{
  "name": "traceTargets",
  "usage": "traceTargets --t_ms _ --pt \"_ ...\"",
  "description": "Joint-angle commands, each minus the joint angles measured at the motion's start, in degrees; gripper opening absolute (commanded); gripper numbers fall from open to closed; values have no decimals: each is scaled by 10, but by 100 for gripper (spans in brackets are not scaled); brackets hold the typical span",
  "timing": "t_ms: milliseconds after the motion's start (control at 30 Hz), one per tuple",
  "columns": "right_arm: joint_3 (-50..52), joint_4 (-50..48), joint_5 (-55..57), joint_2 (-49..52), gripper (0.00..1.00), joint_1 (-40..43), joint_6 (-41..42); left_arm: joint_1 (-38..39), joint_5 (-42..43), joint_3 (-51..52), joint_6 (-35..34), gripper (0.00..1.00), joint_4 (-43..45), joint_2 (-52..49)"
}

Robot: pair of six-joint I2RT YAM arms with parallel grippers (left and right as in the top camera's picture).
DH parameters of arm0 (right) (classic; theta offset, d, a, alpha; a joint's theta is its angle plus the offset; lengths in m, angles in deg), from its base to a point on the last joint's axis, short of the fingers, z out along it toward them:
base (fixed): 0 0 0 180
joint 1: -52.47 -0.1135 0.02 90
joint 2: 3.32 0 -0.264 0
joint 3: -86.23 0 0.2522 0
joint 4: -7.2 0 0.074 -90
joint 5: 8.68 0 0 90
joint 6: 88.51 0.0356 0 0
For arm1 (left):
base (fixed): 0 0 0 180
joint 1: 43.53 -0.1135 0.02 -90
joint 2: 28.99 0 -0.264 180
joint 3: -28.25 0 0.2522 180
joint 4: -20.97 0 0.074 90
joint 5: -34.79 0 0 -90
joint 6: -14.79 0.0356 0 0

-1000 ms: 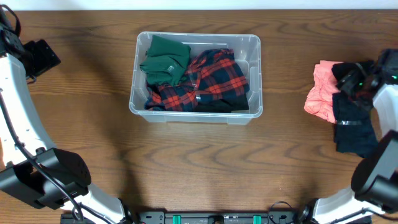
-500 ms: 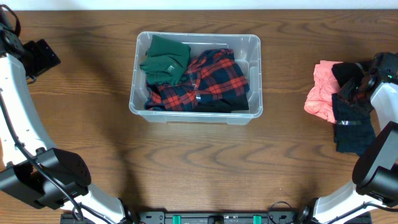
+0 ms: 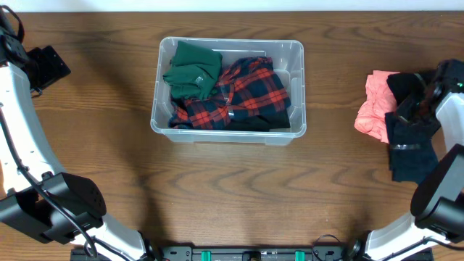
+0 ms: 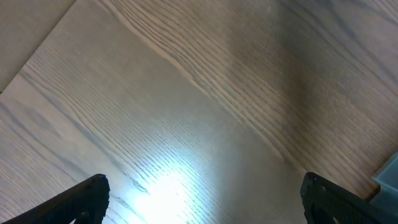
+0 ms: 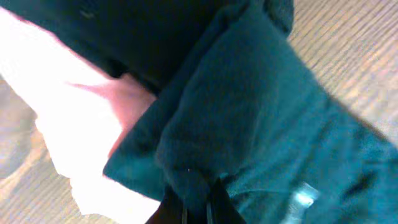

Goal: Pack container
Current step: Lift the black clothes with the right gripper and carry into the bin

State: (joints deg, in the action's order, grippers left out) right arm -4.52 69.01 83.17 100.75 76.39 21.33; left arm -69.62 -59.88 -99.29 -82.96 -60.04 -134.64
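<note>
The container (image 3: 297,51) is a clear plastic bin at the table's middle back. It holds a green garment (image 3: 192,69) and a red plaid shirt (image 3: 246,90). At the far right, a dark navy garment (image 3: 412,148) lies partly over a pink garment (image 3: 370,105). My right gripper (image 3: 419,101) is down on the navy garment's upper end. In the right wrist view the right gripper (image 5: 198,200) is shut, pinching a fold of the dark cloth (image 5: 249,112) beside the pink cloth (image 5: 68,118). My left gripper (image 4: 202,199) hangs open over bare wood, with nothing between its fingers.
The left arm (image 3: 45,65) sits at the far left back, well away from the bin. A corner of the bin (image 4: 388,177) shows at the right edge of the left wrist view. Bare wooden tabletop (image 3: 232,188) stretches in front of the bin.
My right gripper has closed on the dark navy garment, whose upper end has bunched up a little. The left arm and the bin's contents have not moved.
</note>
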Motion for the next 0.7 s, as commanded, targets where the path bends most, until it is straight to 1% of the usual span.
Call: traceTargets --t_ms 0,167,300,400,467,667 --pt "-61 19 -52 -66 1 -5 -45 -2 -3 -8 -7 98 -2 4" --pt "-118 53 -124 -132 1 -30 -123 -2 -3 -8 -7 98 -2 4" --pt "-140 58 -133 -175 1 -82 -179 -2 -3 -8 -7 98 -2 4" --pt "-143 41 -132 -199 1 -135 -224 -2 -3 -8 -7 98 -2 4" --pt "-143 17 -125 -213 1 -186 -259 -2 -3 -8 -7 98 -2 4" --pt "-145 -49 -73 -212 1 -296 -274 -2 -3 -8 -7 98 -2 4"
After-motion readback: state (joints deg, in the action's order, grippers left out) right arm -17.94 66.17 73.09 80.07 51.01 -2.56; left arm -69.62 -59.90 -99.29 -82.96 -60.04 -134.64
